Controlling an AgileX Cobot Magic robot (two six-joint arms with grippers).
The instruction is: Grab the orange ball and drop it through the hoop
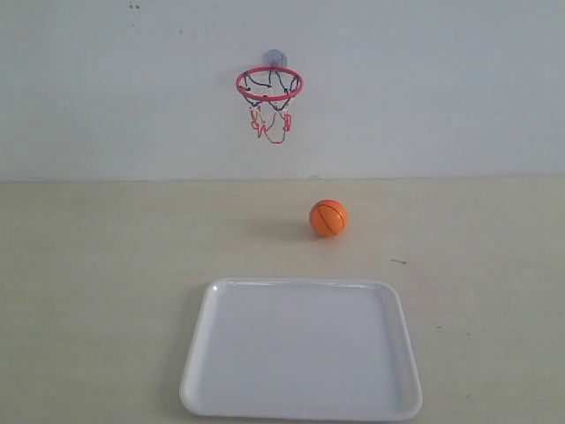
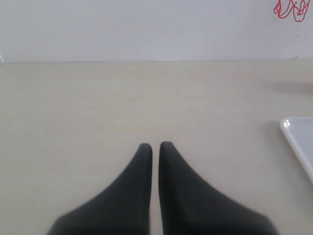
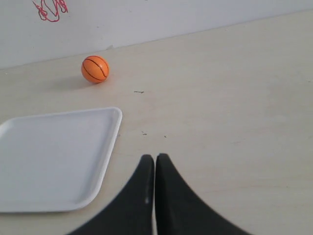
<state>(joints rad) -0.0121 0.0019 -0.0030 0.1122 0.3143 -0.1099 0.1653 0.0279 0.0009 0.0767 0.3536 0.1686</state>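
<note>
The orange ball (image 1: 328, 218) rests on the beige table behind the white tray, a little right of centre; the right wrist view shows it too, the orange ball (image 3: 95, 69) far ahead of the fingers. The hoop (image 1: 269, 84) hangs on the back wall above the table, its red ring level and its net dangling; net strings (image 2: 289, 9) show in the left wrist view and net strings (image 3: 50, 9) in the right wrist view. My left gripper (image 2: 155, 146) is shut and holds nothing. My right gripper (image 3: 154, 157) is shut and empty beside the tray. Neither gripper appears in the exterior view.
A white tray (image 1: 203, 327) lies at the front middle of the table, with nothing in it. Its corner (image 2: 293, 132) shows in the left wrist view and its rim (image 3: 111, 142) in the right wrist view. The pale wall (image 1: 441, 88) closes the back.
</note>
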